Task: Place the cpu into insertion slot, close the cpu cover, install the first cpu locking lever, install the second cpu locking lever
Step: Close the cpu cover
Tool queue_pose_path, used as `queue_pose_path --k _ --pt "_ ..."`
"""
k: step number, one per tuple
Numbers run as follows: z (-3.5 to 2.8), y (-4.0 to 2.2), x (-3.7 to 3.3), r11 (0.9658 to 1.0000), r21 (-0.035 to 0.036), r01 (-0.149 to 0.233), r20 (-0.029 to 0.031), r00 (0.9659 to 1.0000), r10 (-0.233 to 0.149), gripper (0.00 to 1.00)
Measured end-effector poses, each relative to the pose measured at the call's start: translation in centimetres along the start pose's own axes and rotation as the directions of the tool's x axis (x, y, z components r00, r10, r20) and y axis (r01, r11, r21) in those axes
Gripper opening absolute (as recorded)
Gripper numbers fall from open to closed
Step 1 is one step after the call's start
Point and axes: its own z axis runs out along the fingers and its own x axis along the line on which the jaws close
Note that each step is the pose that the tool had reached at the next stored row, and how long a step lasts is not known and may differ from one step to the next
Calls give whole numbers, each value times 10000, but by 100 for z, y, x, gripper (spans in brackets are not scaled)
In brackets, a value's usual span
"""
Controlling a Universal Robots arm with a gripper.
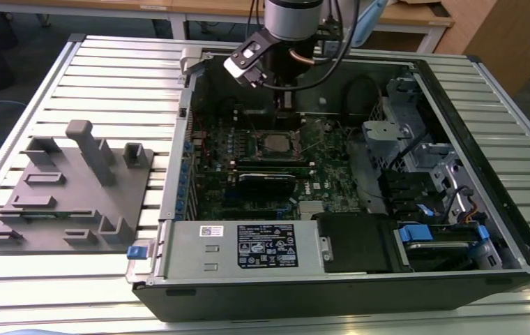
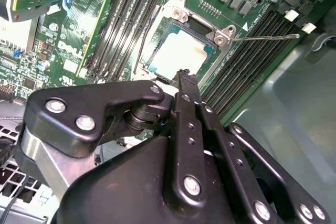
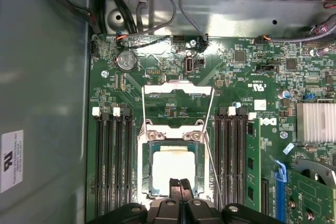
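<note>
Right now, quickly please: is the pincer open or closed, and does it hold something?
Pincer: closed, fingertips pressed together, holding nothing, poised at the edge of the cpu.

Silvery cpu (image 3: 171,167) flat in insertion slot (image 3: 199,181), cpu cover (image 3: 171,134) around it

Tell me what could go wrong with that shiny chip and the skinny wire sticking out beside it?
1. The end effector, shut, sits right at the edge of the cpu cover. An off-centre push might scrape the cpu or slip onto the green board.
2. The thin locking lever pokes out loose across the memory slots. It could snag or bend if the arm brushes it.
</note>
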Motion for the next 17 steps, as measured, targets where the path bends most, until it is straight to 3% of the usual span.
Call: queue_pose_path --k 4,17 --pt "-37 1 -1 10000 1 0 1 10000 0 11" --pt "-58 2 -2 10000 0 0 -1 10000 0 11"
